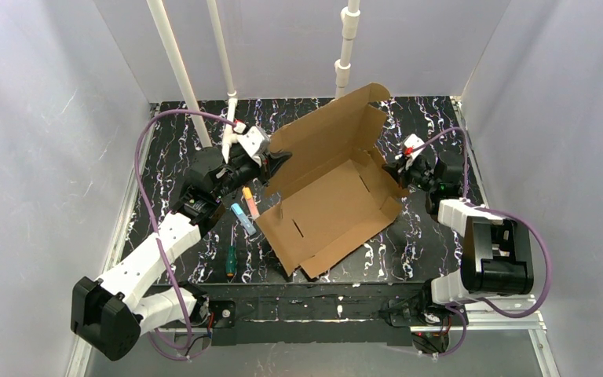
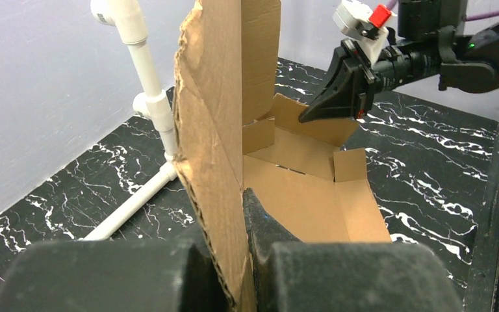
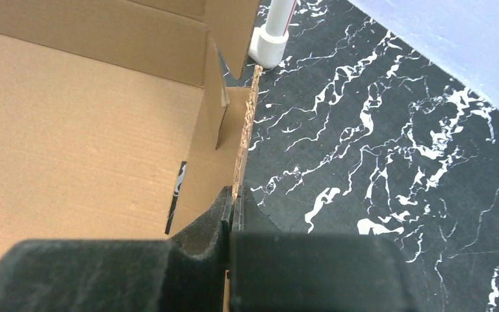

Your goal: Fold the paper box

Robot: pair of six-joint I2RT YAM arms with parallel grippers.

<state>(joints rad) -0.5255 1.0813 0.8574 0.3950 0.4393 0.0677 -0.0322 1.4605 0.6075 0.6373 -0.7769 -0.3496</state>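
Toward the left of the tabletop [image 1: 424, 243] we see the left gripper [image 1: 276, 163] clenched on the paper box [image 1: 330, 196]. In the left wrist view its fingers [image 2: 260, 214] pinch the ragged edge of a tall panel that stands nearly upright. Just nearer the tabletop's near edge, beside the box's left side, lie an orange marker [image 1: 250, 201] and a blue marker [image 1: 243, 218]. A green-handled tool [image 1: 229, 263] lies closer still to the near edge. White pipes [image 1: 180, 71] rise from the far left part of the tabletop.

The paper box sits around the middle of the tabletop, turned askew. Its base lies flat, its big panel is lifted toward the far edge, and one corner reaches close to the near edge.

On the right, the right gripper [image 1: 396, 169] grasps the box's low right-hand wall. In the right wrist view the cardboard's edge runs straight between its closed fingers [image 3: 208, 221].
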